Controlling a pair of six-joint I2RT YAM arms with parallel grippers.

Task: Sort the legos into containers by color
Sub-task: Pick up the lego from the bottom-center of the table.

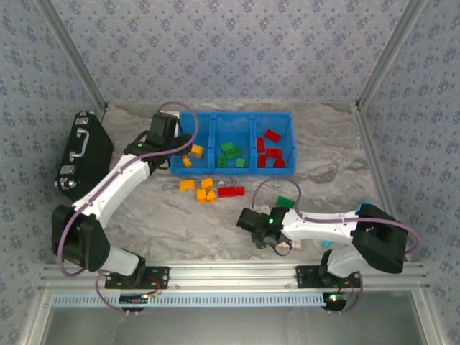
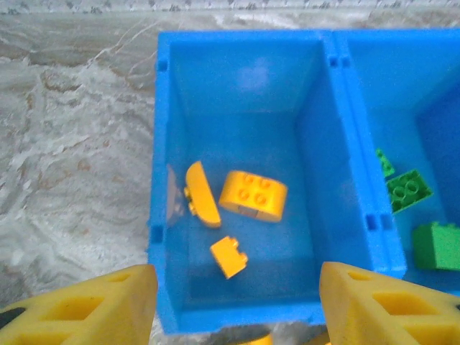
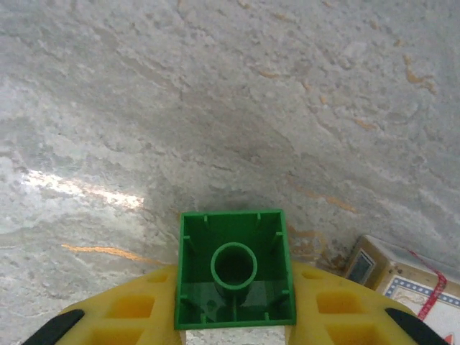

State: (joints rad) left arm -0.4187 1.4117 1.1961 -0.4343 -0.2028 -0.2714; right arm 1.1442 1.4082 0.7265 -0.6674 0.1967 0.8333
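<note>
Grey-veined marble tabletop point(image 1: 330, 158), boxed in by patterned wallpaper, carries the whole job. The right gripper point(image 3: 233, 320) is clamped on a green brick point(image 3: 234, 277), one yellow finger on each flank. The brick's hollow underside faces the wrist camera, so the grip looks taken on two opposite walls, probably to keep it square for the carry. It rests on bare marble near the front of the table, with a corner of a card box point(image 3: 402, 277) just beside it.

The left gripper point(image 2: 235, 291) has its fingers apart with nothing between them. It is poised over the left compartment point(image 2: 237, 86) of the blue bin point(image 1: 215, 118), where three orange bricks point(image 2: 251, 195) lie loose on the floor (a fair sign this bay is the orange one). Its height above the rim suits a drop rather than a placed set-down.

Further out, the middle compartment point(image 1: 231, 126) holds green and the right compartment point(image 1: 282, 128) holds red, so my guess is the held green brick belongs in the middle. On the marble in front of the bin lie some orange pieces point(image 1: 206, 188), red pieces point(image 1: 231, 191) and another green piece point(image 1: 285, 202), not yet sorted. A black case point(image 1: 85, 154) sits well off to the left, out of the way of both arms
</note>
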